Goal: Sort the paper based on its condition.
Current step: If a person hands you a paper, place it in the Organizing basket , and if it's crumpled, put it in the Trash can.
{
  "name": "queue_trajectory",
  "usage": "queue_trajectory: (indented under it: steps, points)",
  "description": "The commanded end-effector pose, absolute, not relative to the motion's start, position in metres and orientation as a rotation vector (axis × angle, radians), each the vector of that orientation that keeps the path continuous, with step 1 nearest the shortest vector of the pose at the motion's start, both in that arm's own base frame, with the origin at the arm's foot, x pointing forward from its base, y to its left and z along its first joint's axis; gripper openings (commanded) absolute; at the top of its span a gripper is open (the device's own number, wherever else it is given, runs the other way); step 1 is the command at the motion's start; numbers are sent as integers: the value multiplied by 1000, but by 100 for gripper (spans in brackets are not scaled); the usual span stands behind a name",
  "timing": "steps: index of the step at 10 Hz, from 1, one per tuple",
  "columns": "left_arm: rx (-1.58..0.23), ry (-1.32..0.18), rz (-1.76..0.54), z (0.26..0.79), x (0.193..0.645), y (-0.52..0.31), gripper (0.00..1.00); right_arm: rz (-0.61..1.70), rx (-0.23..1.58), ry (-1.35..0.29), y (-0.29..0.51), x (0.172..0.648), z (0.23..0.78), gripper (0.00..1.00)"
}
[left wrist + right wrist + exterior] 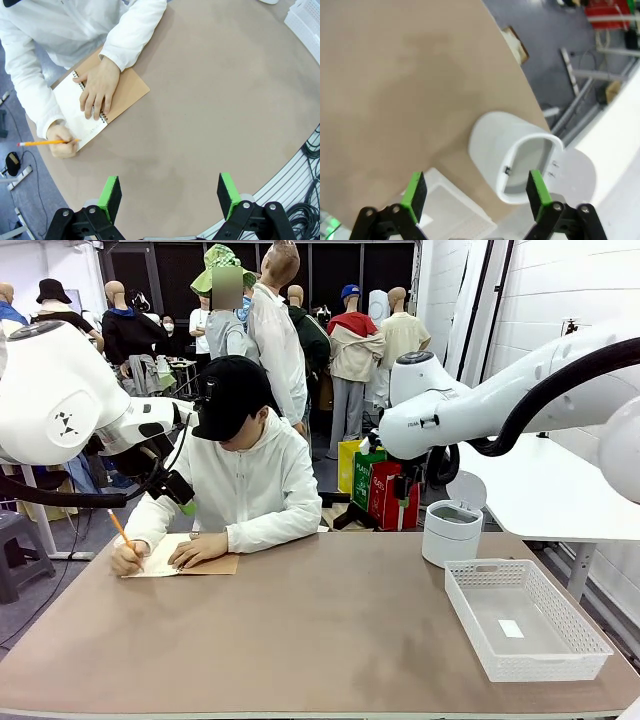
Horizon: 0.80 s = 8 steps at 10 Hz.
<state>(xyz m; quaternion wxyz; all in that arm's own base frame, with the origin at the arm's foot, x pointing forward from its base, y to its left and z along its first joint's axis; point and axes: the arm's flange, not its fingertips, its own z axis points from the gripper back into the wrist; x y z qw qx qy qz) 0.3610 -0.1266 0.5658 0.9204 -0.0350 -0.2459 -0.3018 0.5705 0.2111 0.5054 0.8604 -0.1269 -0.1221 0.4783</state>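
Closest to the lens, left gripper [169, 187]: green pads spread wide, nothing between them, bare table [215, 110] underneath.

White paper page [75, 110]: well ahead of that gripper and off beyond its left-hand pad in the wrist view, well apart from it. Lying flat and smooth, bound by a wire spiral into an open notebook [129, 90], brown cover folded out on the side nearer the middle of the table. Pinned across the spiral by one hand [100, 87] of the person, palm down, fingers spread. Bordered on the corner nearest the gripper by the other hand [62, 144], closed round an orange pencil [47, 143], tip at the page's edge. White sleeves leading away from both hands, out past the far rim of the table.

Right gripper [476, 187]: likewise fully parted, empty, hanging above a round white bin [492, 145] standing by the table's edge. Bin's open mouth seen between the two pads, lid tipped up behind it. White mesh basket [447, 212] just beside the bin, beneath that gripper's left-hand pad in its own wrist view. Small white patch on the basket floor in the front view, too small to tell what.

Seen from the front, both arms raised clear of the tabletop, touching nothing.
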Motion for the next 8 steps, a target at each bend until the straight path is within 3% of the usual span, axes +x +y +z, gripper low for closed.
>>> queue_trajectory:
  steps: [1, 8]
  points:
    - [-77, -508, -620, 567, 361, -126, 100, 1099, -143, -319, 214, 531, 501, 100]
    - [-77, -508, -620, 567, 361, -126, 100, 1240, 73, -607, 211, 437, 529, 100]
